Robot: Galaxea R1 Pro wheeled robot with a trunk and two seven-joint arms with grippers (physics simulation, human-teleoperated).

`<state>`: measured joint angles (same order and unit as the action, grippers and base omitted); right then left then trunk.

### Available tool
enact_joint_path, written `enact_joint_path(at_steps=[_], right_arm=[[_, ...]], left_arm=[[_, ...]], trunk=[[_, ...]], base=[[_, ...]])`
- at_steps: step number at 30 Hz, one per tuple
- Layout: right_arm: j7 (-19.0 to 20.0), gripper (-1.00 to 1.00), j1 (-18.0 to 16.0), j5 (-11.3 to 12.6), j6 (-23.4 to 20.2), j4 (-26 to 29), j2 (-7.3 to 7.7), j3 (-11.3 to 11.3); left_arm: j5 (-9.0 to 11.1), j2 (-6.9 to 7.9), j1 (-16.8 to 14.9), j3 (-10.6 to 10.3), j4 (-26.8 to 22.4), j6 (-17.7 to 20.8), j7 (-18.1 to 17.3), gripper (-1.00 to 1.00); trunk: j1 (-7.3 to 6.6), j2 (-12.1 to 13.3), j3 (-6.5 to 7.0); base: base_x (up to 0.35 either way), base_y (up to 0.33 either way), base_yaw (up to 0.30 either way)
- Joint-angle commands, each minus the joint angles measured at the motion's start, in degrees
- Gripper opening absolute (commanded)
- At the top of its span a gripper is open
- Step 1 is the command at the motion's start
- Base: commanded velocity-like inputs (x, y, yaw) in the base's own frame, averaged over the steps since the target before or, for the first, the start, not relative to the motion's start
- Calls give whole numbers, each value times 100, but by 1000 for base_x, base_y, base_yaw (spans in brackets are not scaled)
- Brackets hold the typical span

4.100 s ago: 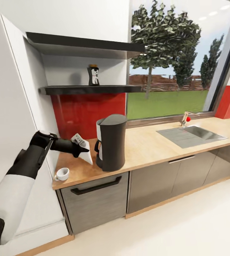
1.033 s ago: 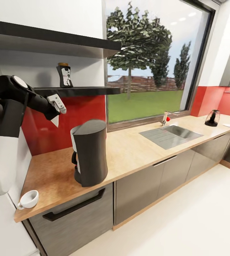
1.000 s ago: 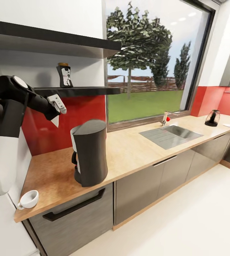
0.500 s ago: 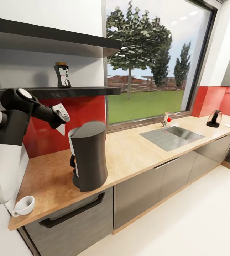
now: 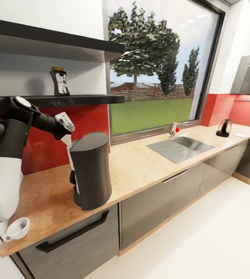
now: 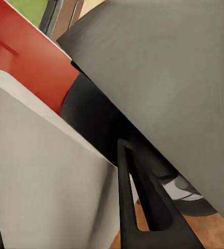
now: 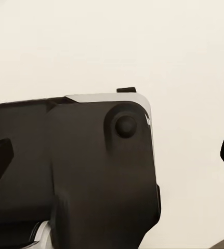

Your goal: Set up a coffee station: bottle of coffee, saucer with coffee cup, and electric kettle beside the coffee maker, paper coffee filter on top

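The coffee maker (image 5: 89,170) stands tall at the near left of the countertop (image 5: 148,162), blocking passage there. To its right, open wood runs as far as the sink (image 5: 179,146). The shelf (image 5: 59,100) overhangs the far-left corner, limiting headroom.

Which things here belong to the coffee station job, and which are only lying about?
Belong to the job:
- coffee maker
- paper coffee filter, held in the left pincer
- bottle of coffee on the shelf
- coffee cup
- electric kettle
- saucer

Just there:
- sink
- tap
- window
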<state>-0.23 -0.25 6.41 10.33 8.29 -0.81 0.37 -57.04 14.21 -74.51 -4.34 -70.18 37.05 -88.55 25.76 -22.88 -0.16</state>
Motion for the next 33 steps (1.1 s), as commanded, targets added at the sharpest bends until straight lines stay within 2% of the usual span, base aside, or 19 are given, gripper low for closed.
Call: enact_joint_path(at_steps=[1,7,11,13,21,33], right_arm=[[-3,100,-2,54,22,-4,-4,7],[-2,100,-2,54,28,5,-7,7],[9,100,-7,63,30,135,-48,11],[7,100,-10,62,44,200,-63,10],[5,100,-14,54,48,366,-60,0],[5,100,-15,54,41,360,-42,-2]], left_arm=[[-40,10,-6,-9,-5,50,-39,-100],[-49,27,-11,-6,-11,40,-39,-100],[-65,158,105,-3,-68,45,-33,-100],[-65,140,39,-5,-68,36,-37,-100],[-62,238,-44,-6,-66,39,-39,-100],[-17,258,-41,-6,-71,39,-30,-100]], trunk=[[2,-4,-3],[2,-4,-3],[2,-4,-3],[2,-4,-3],[2,-4,-3],[2,-4,-3]], base=[[0,0,-74],[0,0,-21],[0,0,0],[0,0,0],[4,0,0],[129,0,0]])
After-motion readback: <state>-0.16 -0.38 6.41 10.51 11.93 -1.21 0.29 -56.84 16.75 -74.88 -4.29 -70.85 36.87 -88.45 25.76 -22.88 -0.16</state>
